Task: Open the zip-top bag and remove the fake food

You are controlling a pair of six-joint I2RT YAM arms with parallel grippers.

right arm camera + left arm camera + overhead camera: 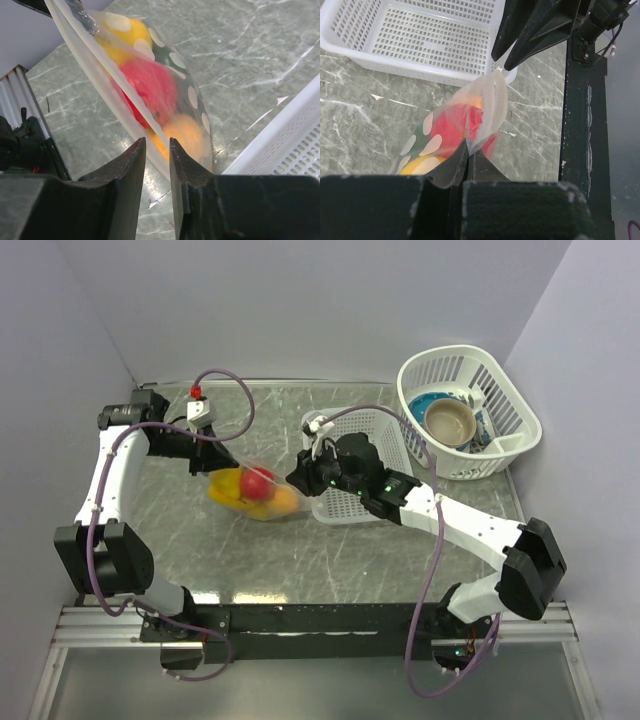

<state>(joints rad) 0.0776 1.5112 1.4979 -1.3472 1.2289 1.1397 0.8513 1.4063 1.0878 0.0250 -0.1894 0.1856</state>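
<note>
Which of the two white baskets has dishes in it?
The oval basket in the far right corner: it holds a bowl and a blue dish. The rectangular basket beside the bag shows only bare lattice.

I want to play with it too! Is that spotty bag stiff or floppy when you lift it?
Probably floppy: the bag droops from the left tool pinching its edge. It would likely swing bottom-heavy, since the toy fruit bunches in its belly. The fruit looks round and glossy, so it may roll once out.
</note>
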